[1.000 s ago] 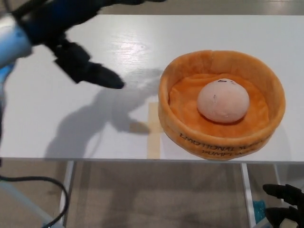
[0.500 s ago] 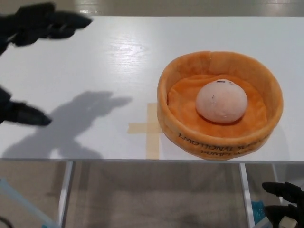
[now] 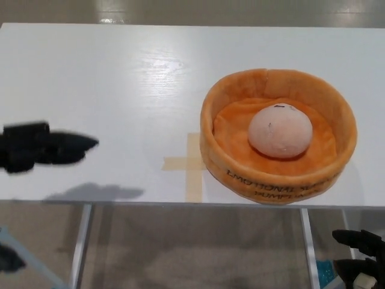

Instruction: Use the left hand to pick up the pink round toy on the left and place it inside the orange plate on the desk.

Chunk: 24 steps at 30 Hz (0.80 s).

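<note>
Since the pink round toy (image 3: 280,130) already sits in the middle of the orange plate (image 3: 224,158), resting on its padded floor with rim showing all round it, the placing looks done, and the step in hand is simply drawing the left arm clear of the table (image 3: 120,78); doing that well means keeping the left robot hand (image 3: 42,147) low and well to the left, away from the plate, so nothing nudges the soft rim or rolls the toy. That hand holds nothing; it lies at the left edge of the view above the table's front edge, its dark fingers stretched out toward the right, though blur keeps me from saying how far apart they are. The right robot hand (image 3: 360,259) shows only in part at the bottom right corner, below the table, and it is about half open. Compared with half a second ago, the left hand has dropped lower and farther left, its shadow has shrunk toward the table's front edge, and the tape cross (image 3: 189,164) beside the plate lies fully uncovered, while toy and plate are unmoved
</note>
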### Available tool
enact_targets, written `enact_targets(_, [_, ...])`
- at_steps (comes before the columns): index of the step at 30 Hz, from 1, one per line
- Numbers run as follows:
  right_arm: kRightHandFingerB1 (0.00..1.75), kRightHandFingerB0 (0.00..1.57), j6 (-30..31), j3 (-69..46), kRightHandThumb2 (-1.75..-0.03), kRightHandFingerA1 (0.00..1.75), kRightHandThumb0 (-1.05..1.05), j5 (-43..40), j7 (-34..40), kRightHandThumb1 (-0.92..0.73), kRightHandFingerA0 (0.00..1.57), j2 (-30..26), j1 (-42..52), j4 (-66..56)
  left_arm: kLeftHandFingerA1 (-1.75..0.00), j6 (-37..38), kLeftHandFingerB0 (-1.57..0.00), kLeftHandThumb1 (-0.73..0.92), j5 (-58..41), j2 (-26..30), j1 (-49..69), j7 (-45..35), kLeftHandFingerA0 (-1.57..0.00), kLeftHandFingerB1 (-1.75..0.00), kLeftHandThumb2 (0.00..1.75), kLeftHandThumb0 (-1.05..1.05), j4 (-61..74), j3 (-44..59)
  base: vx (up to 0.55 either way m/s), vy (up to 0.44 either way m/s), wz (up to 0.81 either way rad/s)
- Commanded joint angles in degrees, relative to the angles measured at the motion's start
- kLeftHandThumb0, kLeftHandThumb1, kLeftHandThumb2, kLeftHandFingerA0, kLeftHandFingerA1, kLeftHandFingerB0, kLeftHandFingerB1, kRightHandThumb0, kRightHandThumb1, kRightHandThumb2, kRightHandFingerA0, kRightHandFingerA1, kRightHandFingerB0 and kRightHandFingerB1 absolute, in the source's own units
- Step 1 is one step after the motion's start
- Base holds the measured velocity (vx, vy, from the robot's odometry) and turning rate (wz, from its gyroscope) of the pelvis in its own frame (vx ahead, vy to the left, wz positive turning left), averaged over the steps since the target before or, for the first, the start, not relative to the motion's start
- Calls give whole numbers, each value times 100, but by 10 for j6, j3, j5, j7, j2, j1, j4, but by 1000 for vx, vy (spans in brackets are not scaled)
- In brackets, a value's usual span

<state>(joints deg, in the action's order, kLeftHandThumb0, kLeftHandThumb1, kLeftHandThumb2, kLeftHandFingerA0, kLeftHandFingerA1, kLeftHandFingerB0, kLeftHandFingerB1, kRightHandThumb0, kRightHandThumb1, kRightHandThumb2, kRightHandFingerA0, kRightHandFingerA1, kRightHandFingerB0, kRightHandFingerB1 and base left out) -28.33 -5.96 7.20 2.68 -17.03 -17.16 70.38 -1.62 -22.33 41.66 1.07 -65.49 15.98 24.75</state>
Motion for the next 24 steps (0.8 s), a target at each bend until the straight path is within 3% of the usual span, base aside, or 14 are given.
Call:
enact_targets(1, [48,59,12,-8,-58,60,-14,-12,1,-64,63,-4,1,8,-37,4,-30,53,-69,-2,41,-104,-22,-34,55,-55,-48,-47,0,0,0])
enact_targets(10, [49,58,5,-13,-59,58,-13,-14,-6,-64,60,-4,2,8,-37,64,-40,52,44,-4,4,-72,-32,-36,57,-58,-197,-170,0,0,0])
enact_targets(14, [48,57,8,-13,-59,56,-13,-15,-5,-65,59,-5,-1,10,-38,92,-39,55,73,-4,-14,-53,-29,-35,57,-52,-248,-203,0,0,0])
enact_targets(15, [48,59,9,-12,-59,57,-13,-15,-5,-65,60,-5,-2,10,-46,98,-29,48,85,-11,-23,-40,-23,-42,72,-54,-277,-212,0,0,0])
enact_targets(20, [48,59,13,-12,-59,56,-15,-16,-3,-64,60,-4,-5,11,-46,131,-29,49,121,-34,-59,3,-23,-41,72,-54,-381,-238,0,0,0])
enact_targets(21, [49,60,7,-11,-58,59,-14,-14,-2,-64,61,-4,-2,11,-38,143,-34,58,144,-42,-70,32,-28,-32,58,-50,-414,-247,0,0,0])
enact_targets(22, [49,60,4,-11,-58,59,-14,-14,-1,-64,61,-4,0,11,-38,151,-34,58,154,-45,-77,45,-28,-32,58,-50,-432,-252,0,0,0])
enact_targets(24, [49,60,7,-11,-59,59,-13,-14,-4,-64,61,-5,-2,12,-39,172,-28,57,208,-72,-112,147,-29,-30,58,-51,-523,-269,0,0,0])
